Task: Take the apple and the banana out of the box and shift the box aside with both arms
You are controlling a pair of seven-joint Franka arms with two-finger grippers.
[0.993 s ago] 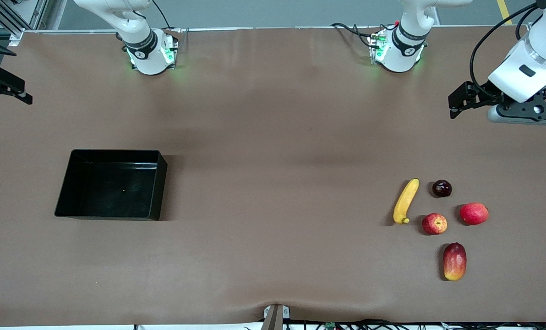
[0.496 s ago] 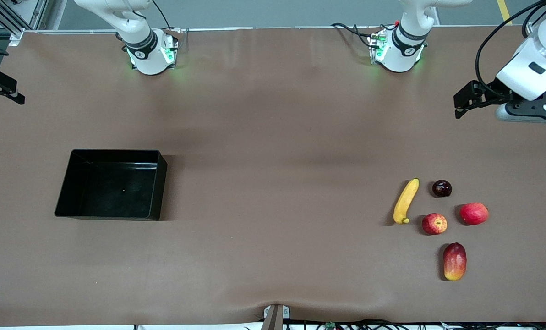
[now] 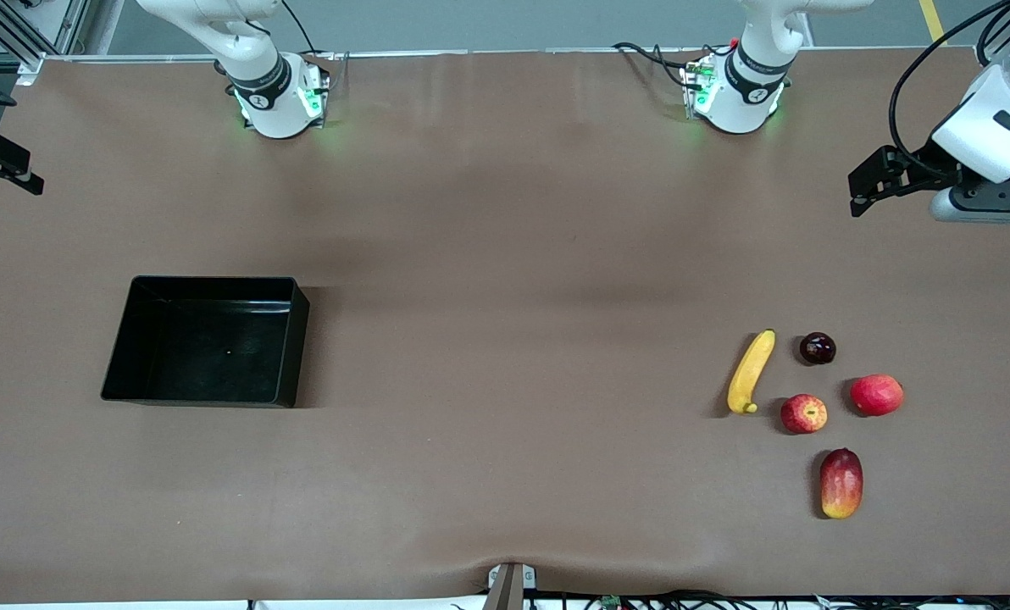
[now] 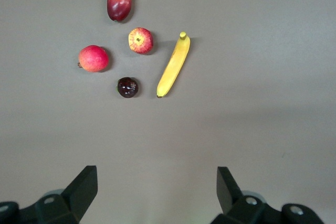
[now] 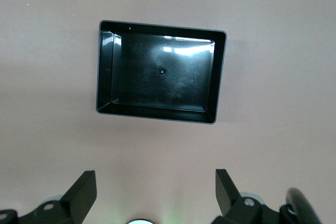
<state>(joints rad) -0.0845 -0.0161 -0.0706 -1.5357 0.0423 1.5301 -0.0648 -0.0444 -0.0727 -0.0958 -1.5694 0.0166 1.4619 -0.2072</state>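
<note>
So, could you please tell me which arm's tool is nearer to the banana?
Left. The left tool hangs open above the table's edge at the left arm's end, near the banana; the right tool is open at the table's right-arm end.

Front camera high; wrist cameras face table (image 3: 505,254).

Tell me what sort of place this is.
Most likely a robotics lab test bench rather than a kitchen. Two arm bases are bolted along one edge of a plain brown-covered table, cables trail off its edges, and only staged props sit on it: an empty black tray and a few fruits such as a banana.
</note>
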